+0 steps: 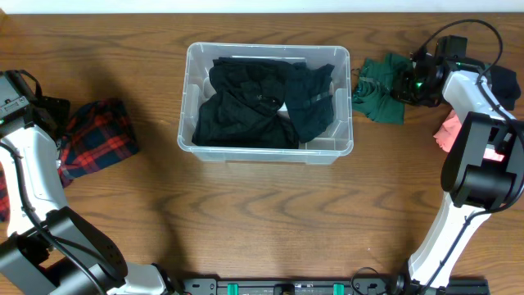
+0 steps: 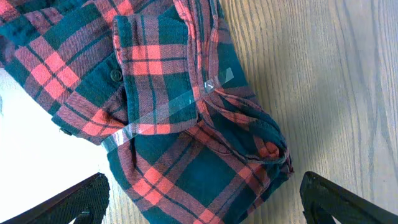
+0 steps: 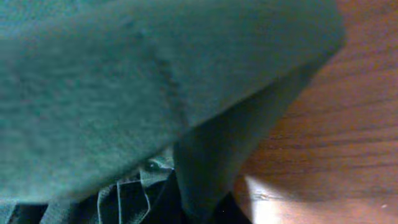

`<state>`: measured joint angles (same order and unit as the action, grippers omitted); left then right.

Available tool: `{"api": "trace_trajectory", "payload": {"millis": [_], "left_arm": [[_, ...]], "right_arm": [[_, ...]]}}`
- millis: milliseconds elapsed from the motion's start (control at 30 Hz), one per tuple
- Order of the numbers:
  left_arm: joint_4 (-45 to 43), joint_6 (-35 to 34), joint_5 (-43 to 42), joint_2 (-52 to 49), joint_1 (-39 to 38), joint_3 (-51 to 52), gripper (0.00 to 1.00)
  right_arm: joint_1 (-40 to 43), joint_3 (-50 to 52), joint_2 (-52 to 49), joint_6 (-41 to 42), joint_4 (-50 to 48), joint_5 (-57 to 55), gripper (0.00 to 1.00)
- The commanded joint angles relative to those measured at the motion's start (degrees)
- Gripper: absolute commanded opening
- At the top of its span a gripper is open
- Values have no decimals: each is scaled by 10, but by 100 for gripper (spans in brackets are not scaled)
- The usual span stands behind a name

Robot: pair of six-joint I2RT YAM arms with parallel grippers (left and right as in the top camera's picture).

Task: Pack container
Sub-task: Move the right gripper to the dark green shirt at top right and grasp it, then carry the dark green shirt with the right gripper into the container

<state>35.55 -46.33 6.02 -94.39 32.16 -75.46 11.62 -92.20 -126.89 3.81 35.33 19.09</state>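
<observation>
Packing so far: a heap of dark clothes (image 1: pixel 246 106) lies inside the container (image 1: pixel 187 98) and covers most of its floor. From where I stand, the job looks somewhere near its middle.
Container: the clear plastic bin sits on the wooden table (image 1: pixel 262 238) between the two arms. It is a short reach inward from the right gripper (image 1: pixel 409 84) and well apart from the left gripper (image 2: pixel 205 179).
Left gripper: its fingers are spread wide with nothing between them. It hangs over the red-and-green plaid shirt (image 2: pixel 186 124), whose crumpled edge lies right under the gap.
Right gripper: it is down in the green garment (image 1: pixel 378 94), which lies just outside the container's end wall. Green cloth drapes across its own camera, and the fingers are closed and pinch the fabric.
Outside the bin: the plaid shirt is below the left gripper and the green garment is at the right gripper. A pink cloth (image 1: pixel 449 129) lies behind the right gripper, beside that arm.
Left to do: by my reckoning all three pieces need lifting in — green first, as it lies closest. There looks to be room on top of the dark pile.
</observation>
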Motion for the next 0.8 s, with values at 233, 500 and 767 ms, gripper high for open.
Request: {"api": "trace_trajectory", "payload": {"millis": [233,500,767], "left_arm": [[0,-1,9,-5,3,0,98],[0,-1,9,-5,3,0,98],[0,-1,9,-5,3,0,98]], "right_arm": [[-3,-2,99,-8,9,9,1],[-40,-2,232,-9,8,13,1],[-150,-2,318,-9,11,13,1]]}}
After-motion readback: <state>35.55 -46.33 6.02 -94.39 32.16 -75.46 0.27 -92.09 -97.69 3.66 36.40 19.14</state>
